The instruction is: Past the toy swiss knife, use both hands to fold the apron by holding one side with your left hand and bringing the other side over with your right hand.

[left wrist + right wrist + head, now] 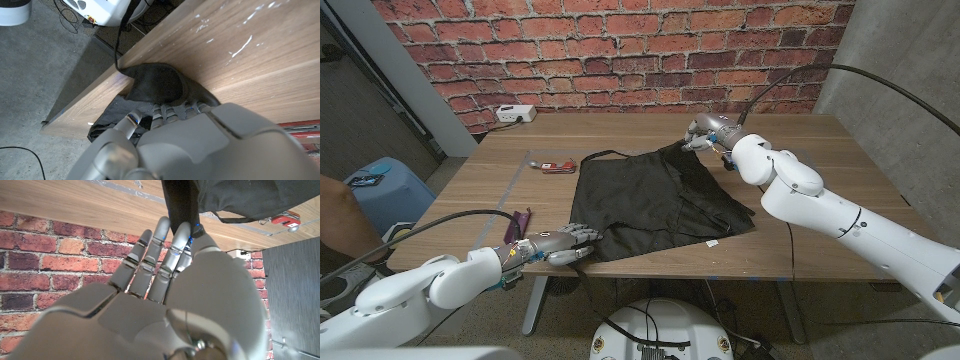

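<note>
Head view: up high, looking down and forward over the whole table (650, 130) toward the brick wall (620, 40), both arms in from the bottom corners. Left wrist view: jammed right up against the left hand (200, 145), flipped, aimed along its fingers at the near apron (155, 85) corner and table edge, floor beyond. Right wrist view: same closeness behind the right hand (165, 295), upside down, facing the wall, sharing the apron and the toy knife (285, 219) with the head view.
</note>
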